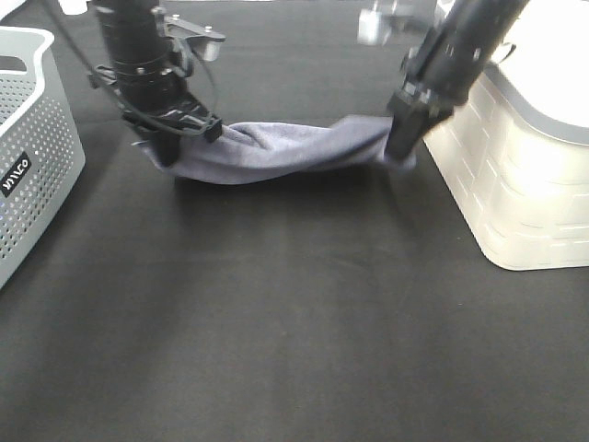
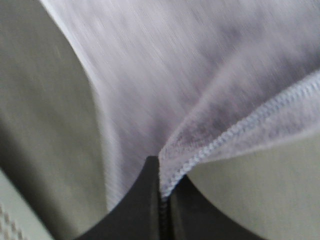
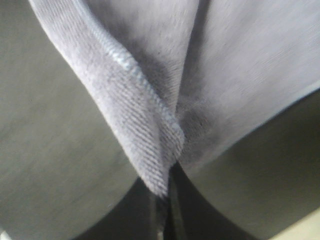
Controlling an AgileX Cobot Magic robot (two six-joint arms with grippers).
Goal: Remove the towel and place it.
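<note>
The left tool (image 1: 173, 140) pinched one end of the towel (image 1: 285, 152), and the right tool (image 1: 401, 147) pinched the other end. The towel hung bunched between the two tools.

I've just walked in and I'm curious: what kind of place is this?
Likely a robot lab or test bench, not a home: a left arm and right arm hold a towel between them over a black table, with a grey basket and a white basket at its sides.

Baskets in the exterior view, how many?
2: a grey perforated basket at the left edge, a white basket at the right edge. Both are cropped; more could sit outside the frame.
</note>
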